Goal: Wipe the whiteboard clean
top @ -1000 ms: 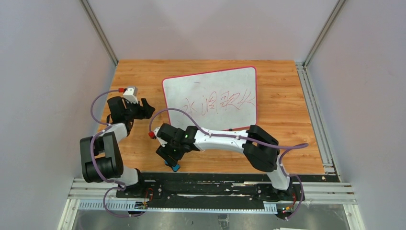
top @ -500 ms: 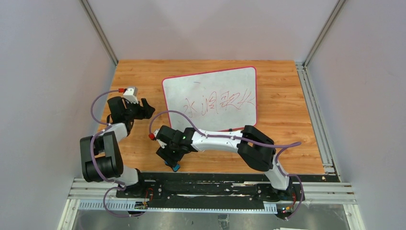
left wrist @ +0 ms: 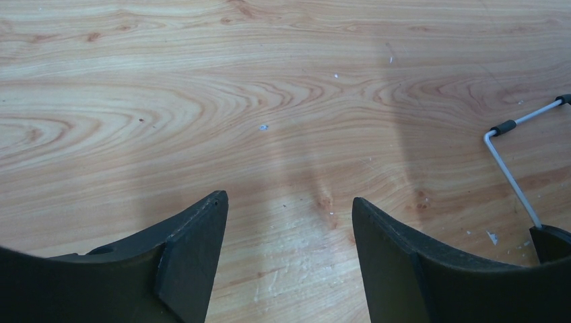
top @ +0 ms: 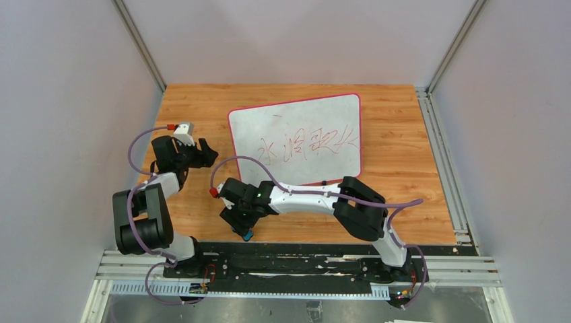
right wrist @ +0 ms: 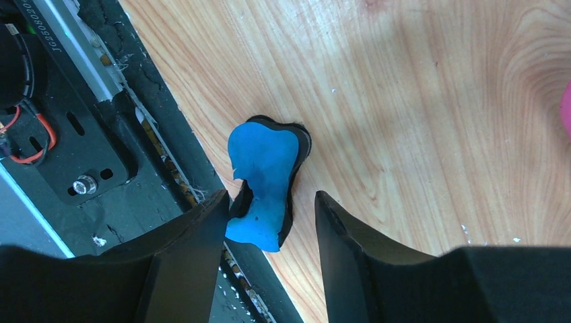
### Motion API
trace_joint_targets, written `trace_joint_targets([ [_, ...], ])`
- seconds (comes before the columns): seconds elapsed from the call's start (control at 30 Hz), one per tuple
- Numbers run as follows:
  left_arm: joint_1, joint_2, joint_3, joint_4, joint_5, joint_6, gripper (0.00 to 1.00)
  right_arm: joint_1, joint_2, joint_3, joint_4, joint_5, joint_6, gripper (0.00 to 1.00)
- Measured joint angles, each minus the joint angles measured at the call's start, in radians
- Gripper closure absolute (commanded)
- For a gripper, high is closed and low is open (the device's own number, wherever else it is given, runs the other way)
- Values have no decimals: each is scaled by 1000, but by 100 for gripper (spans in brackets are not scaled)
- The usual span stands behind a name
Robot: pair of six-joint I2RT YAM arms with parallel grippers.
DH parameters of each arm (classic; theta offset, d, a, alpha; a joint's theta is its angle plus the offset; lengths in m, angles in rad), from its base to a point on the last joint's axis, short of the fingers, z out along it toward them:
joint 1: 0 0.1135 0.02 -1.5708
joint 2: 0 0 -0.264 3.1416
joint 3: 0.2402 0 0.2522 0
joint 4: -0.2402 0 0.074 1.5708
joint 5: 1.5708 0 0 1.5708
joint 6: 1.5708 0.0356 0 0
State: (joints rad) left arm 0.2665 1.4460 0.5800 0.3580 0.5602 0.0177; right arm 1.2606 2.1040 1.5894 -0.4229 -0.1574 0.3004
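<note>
The whiteboard [top: 296, 128] lies flat at the back middle of the wooden table, with red scribbles [top: 306, 145] across its lower half. A small blue eraser [top: 247, 235] lies at the table's near edge. In the right wrist view the eraser [right wrist: 262, 182] sits partly over the black base rail. My right gripper [top: 241, 227] is open and straddles it [right wrist: 271, 196], with the left finger close against the eraser and the right finger apart from it. My left gripper [top: 205, 151] is open and empty over bare wood [left wrist: 289, 198], left of the board.
The black base rail [right wrist: 87, 155] with wires runs along the near edge. A thin metal wire foot with a black sleeve [left wrist: 508, 168] lies to the right of my left gripper. Grey walls enclose the table on three sides.
My right arm has shifted a little toward the left and the near edge, over the eraser. The left arm and the whiteboard have not moved.
</note>
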Motion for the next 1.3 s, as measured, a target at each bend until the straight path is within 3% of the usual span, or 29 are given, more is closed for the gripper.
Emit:
trace_joint_targets([
  [0.47,0,3,0,0,0,0,28,27,27,0,7,-8,15,51],
  [1.0,0,3,0,0,0,0,28,27,38,1,23,8,22,62],
  [1.2,0,3,0,0,0,0,28,27,39,1,19,47,26,73],
  [1.3,0,3,0,0,0,0,28,27,39,1,15,69,31,89],
])
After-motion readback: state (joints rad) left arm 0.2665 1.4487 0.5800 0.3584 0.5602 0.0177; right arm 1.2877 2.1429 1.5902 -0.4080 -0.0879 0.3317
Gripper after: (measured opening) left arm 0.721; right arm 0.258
